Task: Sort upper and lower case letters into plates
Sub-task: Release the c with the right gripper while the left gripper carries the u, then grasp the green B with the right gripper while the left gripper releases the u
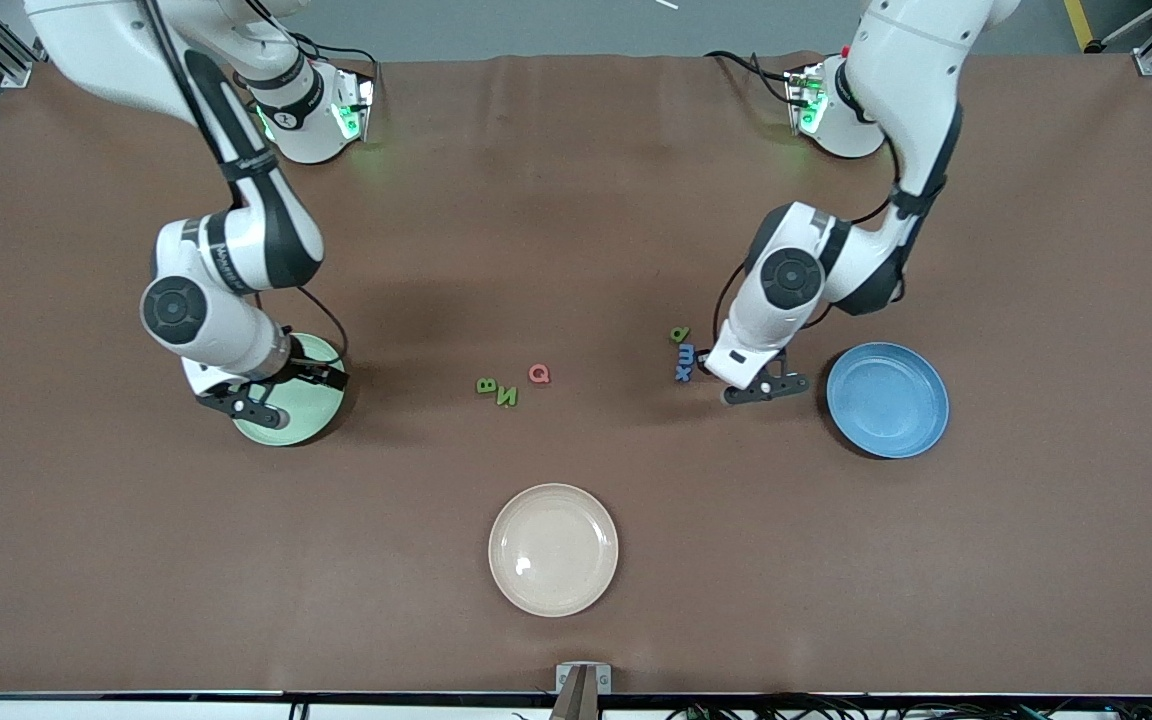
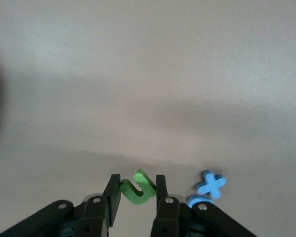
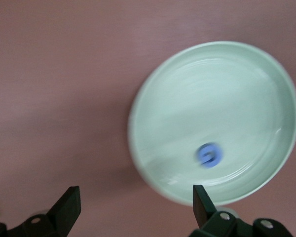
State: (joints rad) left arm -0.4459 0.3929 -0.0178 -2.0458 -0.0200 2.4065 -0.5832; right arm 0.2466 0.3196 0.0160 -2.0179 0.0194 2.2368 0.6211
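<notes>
Left wrist view shows you the left gripper [image 2: 136, 193] pinching the small green foam letter u [image 2: 136, 187] for the blue plate [image 1: 887, 399], while the right gripper [image 3: 135, 207] gapes wide over the light green plate [image 3: 158, 98], blue letter G [image 3: 208, 154] dropped inside.

Plenty of open brown table [image 1: 576, 200] along the base end, nothing lying there. Middle strip partly taken: green B [image 1: 485, 385], green N [image 1: 507, 397] and pink Q [image 1: 539, 373] bunched close together. Cream plate [image 1: 553, 549] alone near the camera edge, bare cloth all round it. Right gripper [image 1: 271, 395] moving over the light green plate [image 1: 321, 420], fingers spread wide, blocking that spot. Left gripper [image 2: 136, 190] low over the cloth between the blue plate [image 1: 887, 399] and the blue x [image 1: 682, 372], blue m [image 1: 686, 352] and green p [image 1: 679, 334], so a tight squeeze there. Blue plate itself open from above.
</notes>
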